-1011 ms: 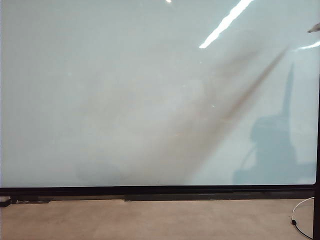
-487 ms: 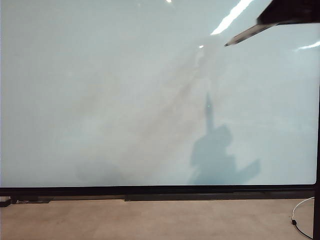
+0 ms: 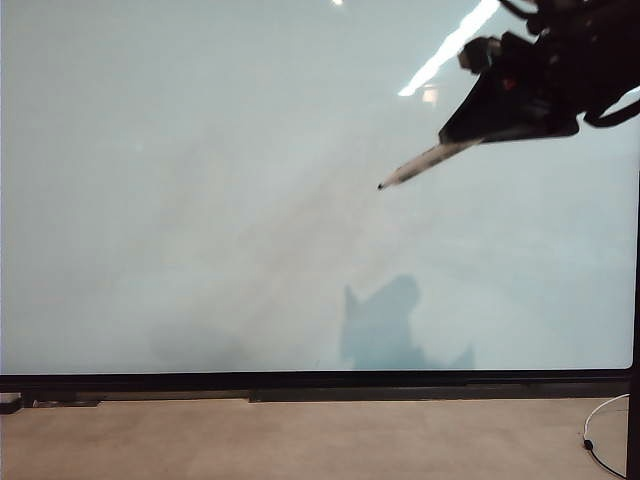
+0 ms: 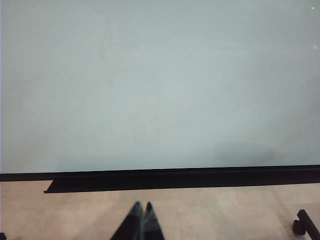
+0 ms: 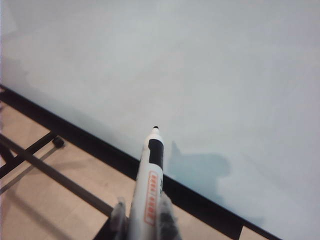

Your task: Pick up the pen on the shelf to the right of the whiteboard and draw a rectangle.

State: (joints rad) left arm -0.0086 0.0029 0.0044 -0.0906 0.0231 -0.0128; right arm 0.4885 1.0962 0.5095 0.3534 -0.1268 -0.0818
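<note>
Board (image 3: 200, 200): fills the scene, black-framed, glossy, no ink line visible on it.

Right gripper (image 3: 520, 110): upper right, in front of the board; jaws pinch the pen (image 3: 425, 163) by its barrel, tip aimed down-left.

Pen, wrist view (image 5: 150, 190): cap off, black tip exposed, not yet on the surface as far as can be judged.

Left gripper (image 4: 141, 220): low, near the bottom frame, jaws pressed together, empty.

Risks:
- The grip sits far back on the barrel, so pressure at the tip could swivel or slip the pen.
- Too hard an approach could splay the tip; too light would leave gaps.
- A slanted pen may skid on the glossy surface, leaving wobbly sides or unclosed corners.
</note>
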